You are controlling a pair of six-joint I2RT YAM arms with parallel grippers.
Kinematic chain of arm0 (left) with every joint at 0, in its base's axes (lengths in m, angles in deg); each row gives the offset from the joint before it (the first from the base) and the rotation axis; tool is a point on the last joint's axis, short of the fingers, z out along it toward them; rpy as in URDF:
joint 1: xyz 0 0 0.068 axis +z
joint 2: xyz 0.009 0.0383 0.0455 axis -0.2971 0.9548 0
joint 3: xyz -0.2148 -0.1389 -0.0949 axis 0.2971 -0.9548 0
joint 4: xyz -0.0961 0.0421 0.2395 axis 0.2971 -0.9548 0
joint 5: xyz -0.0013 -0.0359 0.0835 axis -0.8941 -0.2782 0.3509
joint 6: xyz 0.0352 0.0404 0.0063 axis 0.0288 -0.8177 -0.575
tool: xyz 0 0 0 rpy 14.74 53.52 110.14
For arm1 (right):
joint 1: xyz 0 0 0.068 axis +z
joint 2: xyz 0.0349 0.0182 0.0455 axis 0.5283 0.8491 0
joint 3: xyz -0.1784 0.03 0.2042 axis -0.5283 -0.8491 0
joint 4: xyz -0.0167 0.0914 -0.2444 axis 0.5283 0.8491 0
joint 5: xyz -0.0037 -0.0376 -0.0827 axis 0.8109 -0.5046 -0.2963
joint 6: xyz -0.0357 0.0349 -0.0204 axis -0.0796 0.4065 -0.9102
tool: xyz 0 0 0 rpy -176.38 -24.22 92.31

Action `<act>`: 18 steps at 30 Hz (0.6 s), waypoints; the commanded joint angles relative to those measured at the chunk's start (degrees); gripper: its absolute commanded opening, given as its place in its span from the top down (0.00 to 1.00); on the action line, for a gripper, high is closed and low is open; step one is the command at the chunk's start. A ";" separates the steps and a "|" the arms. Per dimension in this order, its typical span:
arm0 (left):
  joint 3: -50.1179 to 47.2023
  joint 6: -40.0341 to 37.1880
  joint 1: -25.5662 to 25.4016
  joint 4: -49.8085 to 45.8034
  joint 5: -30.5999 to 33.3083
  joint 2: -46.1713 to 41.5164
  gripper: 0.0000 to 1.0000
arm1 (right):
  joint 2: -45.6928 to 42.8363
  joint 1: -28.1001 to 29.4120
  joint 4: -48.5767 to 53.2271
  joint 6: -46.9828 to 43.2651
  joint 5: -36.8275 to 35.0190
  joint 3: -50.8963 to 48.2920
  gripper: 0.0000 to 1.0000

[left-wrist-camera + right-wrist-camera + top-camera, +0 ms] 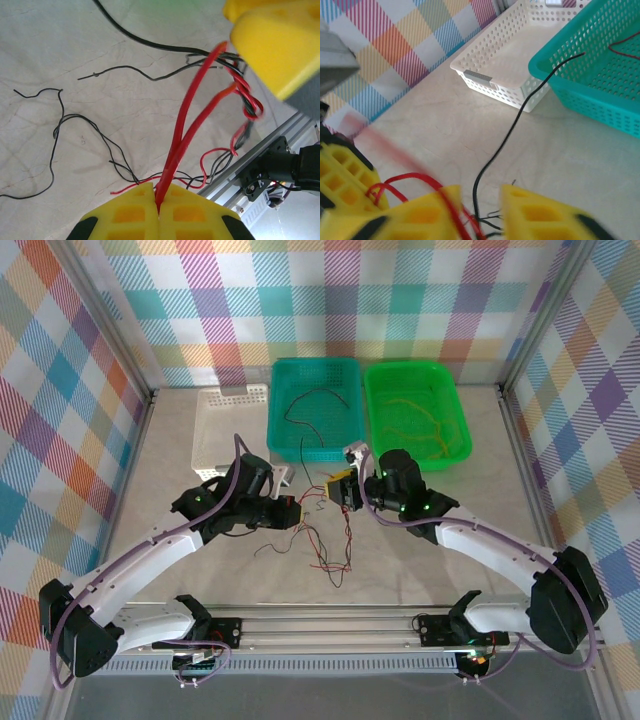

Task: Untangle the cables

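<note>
Cables [325,540] first, operator: where do they lie, and what do you hold?

Operator: The loose heap lies on the table [180,470] between my two arms, near the front of the teal basket [272,410]. One dark strand lies inside that basket, and pale yellow-orange ones lie in the green basket [462,415]. My left gripper [159,195] is clamped tight on two red strands, which run taut up toward the right gripper [480,192]. That one stands just beside it, jaws part-way apart. Red and black strands sit in the gap, with nothing pinched that I can see.

Inspector: Risks from here?

Operator: Three, in my judgement. If the right jaws take a black strand along with the red, pulling would tighten the snarl rather than free it. Wire this thin may slip through the pads under tension. The grippers are also close, so a careless pull could knock them together or drag the whole heap.

Inspector: Condition of the wires?

Operator: Hair-thin, limp, red and black. Several black ones sprawl loose over the table. Close to the right gripper, a red and a black are twisted tightly round each other.
</note>
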 commanded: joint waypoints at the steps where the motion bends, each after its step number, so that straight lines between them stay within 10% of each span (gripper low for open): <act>1: 0.92 0.06 -0.71 -0.42 -0.36 -0.79 1.00 | -1.81 0.51 -0.33 -1.23 -3.65 3.13 1.00; 11: -1.51 -2.39 -0.77 -6.82 2.41 -4.54 1.00 | -8.96 -3.62 15.31 -3.69 -28.67 9.51 1.00; 18: 0.34 -5.60 -0.58 -15.67 6.81 -7.86 1.00 | -13.90 -17.92 24.82 5.56 -32.97 11.33 1.00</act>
